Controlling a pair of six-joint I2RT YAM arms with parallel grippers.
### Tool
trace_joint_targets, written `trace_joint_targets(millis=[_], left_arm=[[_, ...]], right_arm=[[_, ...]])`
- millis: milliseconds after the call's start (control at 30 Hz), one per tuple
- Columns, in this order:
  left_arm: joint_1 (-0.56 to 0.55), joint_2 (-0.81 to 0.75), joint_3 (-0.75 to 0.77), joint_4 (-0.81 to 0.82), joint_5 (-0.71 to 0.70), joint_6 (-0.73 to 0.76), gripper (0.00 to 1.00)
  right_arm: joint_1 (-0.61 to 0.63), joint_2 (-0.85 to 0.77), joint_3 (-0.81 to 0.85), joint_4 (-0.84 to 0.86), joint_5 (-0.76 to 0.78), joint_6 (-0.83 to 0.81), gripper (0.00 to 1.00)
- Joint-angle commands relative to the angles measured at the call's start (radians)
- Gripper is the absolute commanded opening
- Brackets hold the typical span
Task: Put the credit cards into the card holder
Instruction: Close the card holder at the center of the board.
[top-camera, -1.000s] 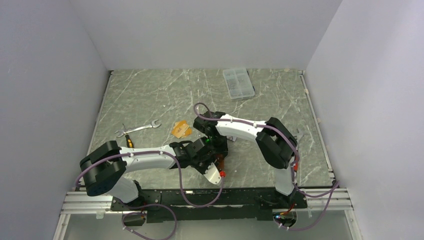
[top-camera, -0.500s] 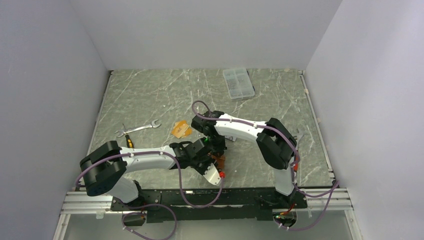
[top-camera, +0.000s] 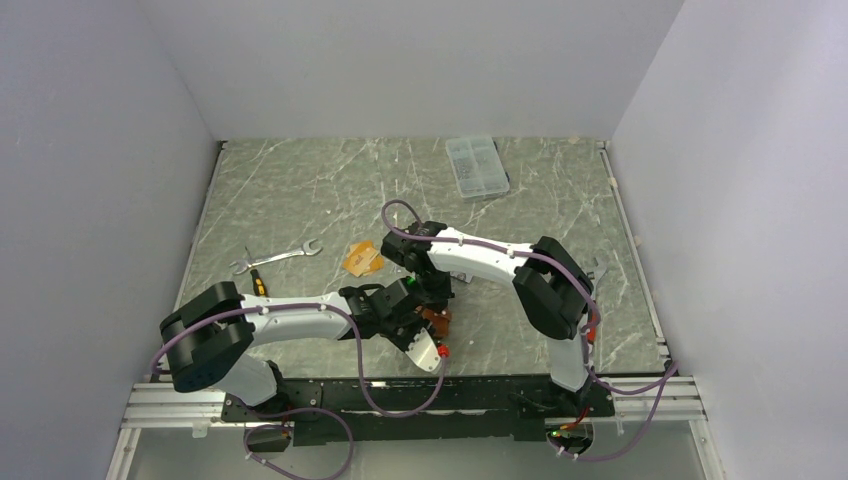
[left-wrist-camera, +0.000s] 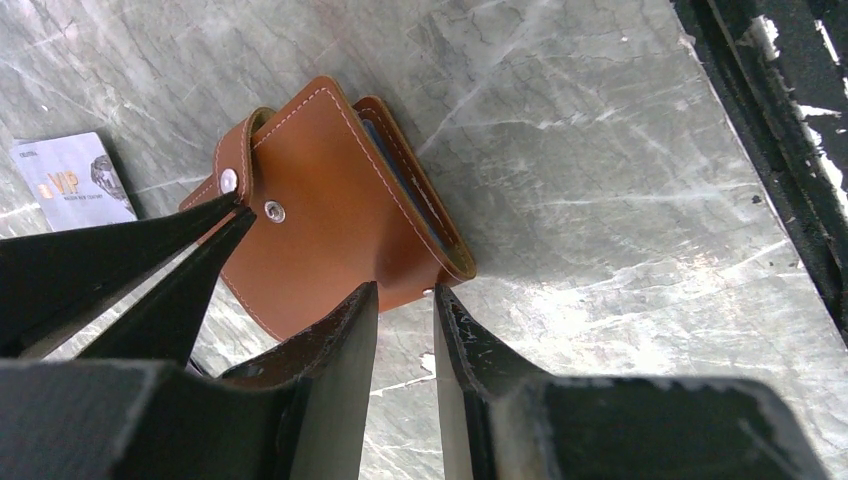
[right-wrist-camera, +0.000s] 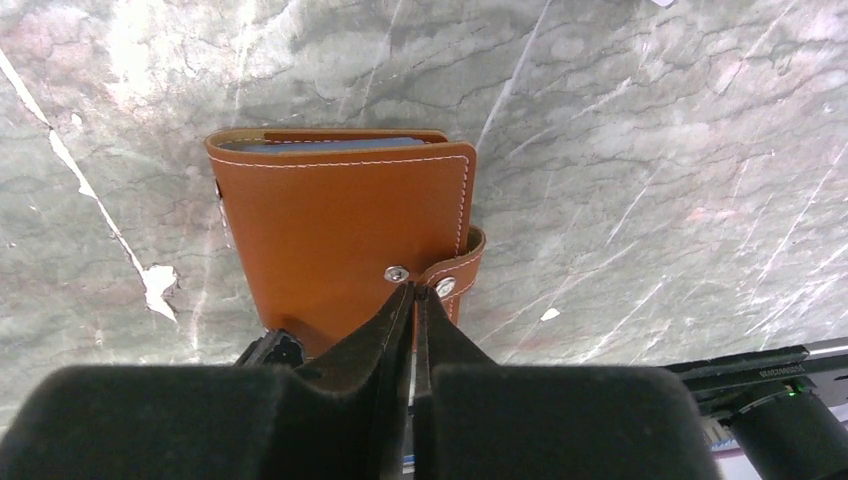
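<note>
Card holder: the brown leather folding card holder (right-wrist-camera: 345, 220) sits folded on the grey-green marbled desk (right-wrist-camera: 640, 150) near its front edge, between the two end effectors. Pale blue-grey pockets show along its open edge.
Left end effector: the left end effector (left-wrist-camera: 402, 292) has its black fingers part open at the card holder's lower edge.
Right end effector: the right end effector (right-wrist-camera: 412, 290) is fully closed, with its tips at the snap tab (right-wrist-camera: 462, 262) between the two metal studs. Whether it pinches the tab cannot be told.
Cards: a silver-grey card printed "VIP" (left-wrist-camera: 70, 180) lies flat just beside the card holder. An orange-tan card (top-camera: 362, 258) lies farther back, apart.
Tools: a silver wrench (top-camera: 285, 256) and a yellow-handled screwdriver (top-camera: 258, 283) lie to the left.
Box: a clear plastic compartment box (top-camera: 476, 166) sits near the far edge.
</note>
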Motion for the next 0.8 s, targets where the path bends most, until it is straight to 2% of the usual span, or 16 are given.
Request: trace_joint_targets(millis=[0, 67, 167, 433, 767], left_arm=[[-0.007, 0.008, 0.001, 0.018, 0.008, 0.002, 0.33], [-0.007, 0.009, 0.003, 0.018, 0.008, 0.002, 0.33], [-0.007, 0.007, 0.001, 0.018, 0.006, 0.002, 0.33], [-0.007, 0.003, -0.005, 0.020, 0.005, 0.002, 0.33], [-0.007, -0.006, -0.006, 0.024, 0.002, -0.002, 0.32]], right_arm=[[0.007, -0.045, -0.004, -0.044, 0.034, 0.010, 0.19], [0.010, -0.037, 0.000, -0.045, 0.037, 0.009, 0.32], [0.017, -0.018, 0.013, -0.052, 0.047, 0.009, 0.35], [0.031, -0.004, 0.015, -0.070, 0.064, 0.015, 0.35], [0.035, -0.031, -0.049, -0.021, 0.052, 0.048, 0.27]])
